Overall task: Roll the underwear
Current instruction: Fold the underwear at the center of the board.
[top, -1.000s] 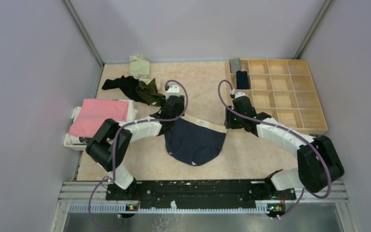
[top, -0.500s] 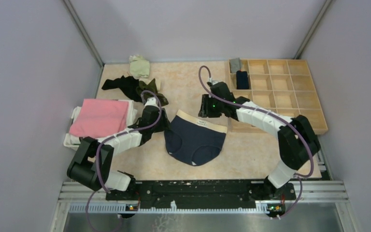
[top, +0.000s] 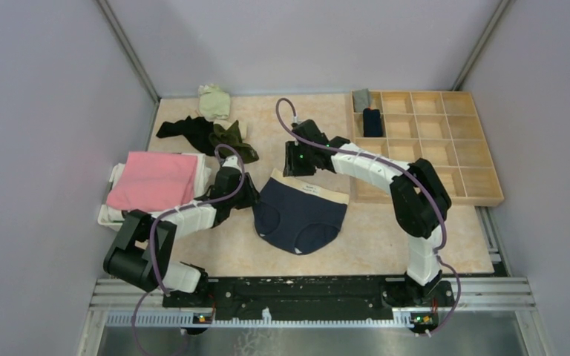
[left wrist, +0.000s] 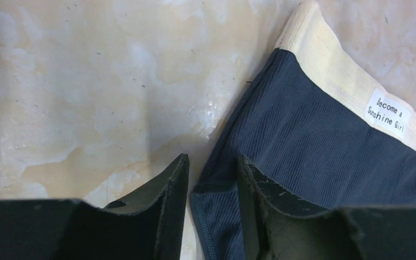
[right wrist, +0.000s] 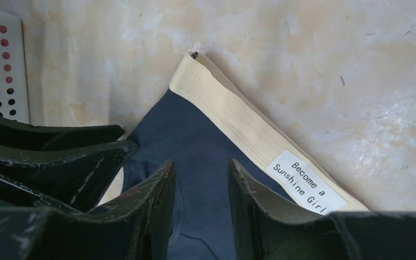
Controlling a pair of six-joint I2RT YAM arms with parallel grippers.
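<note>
Navy underwear (top: 300,215) flat on table (top: 375,233); left gripper (left wrist: 212,160) half-open astride its side edge, right gripper (right wrist: 201,165) half-open over it, neither apparently clamped.

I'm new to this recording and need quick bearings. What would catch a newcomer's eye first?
The navy ribbed briefs with a beige waistband lie spread flat mid-table, with the left claw open at their left edge and the right claw open near the waistband's left corner. A folded pink cloth sits at the left, and a wooden compartment tray at the far right.
</note>
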